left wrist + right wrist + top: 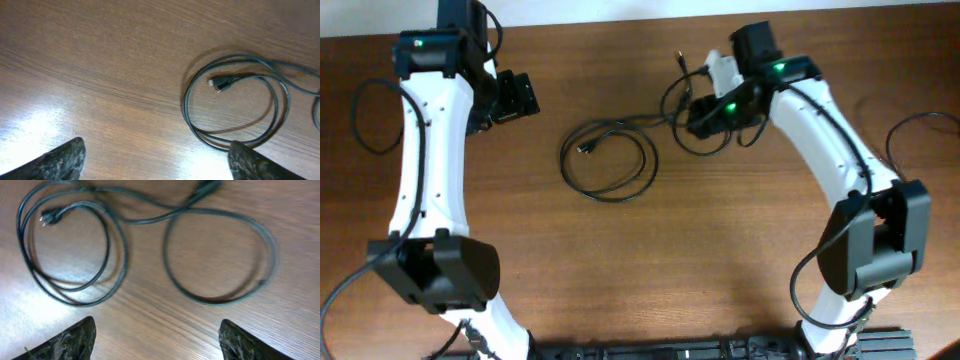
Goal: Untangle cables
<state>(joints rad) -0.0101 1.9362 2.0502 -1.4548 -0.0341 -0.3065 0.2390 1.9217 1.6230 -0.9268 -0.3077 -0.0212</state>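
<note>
1. Ahead of my left pincer [156, 150], released and empty, one coil of the cables [184, 101] lies on the worktop [90, 55].
2. Beyond my right pincer [156, 327], likewise released, the cables loop twice.

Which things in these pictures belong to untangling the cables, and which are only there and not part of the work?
Belong to the job:
- coil of black cable
- its plug, lying inside the coil
- wide loop of cable beside the coil

Not part of the job:
- wooden table
- thick wires on the robot arms
</note>
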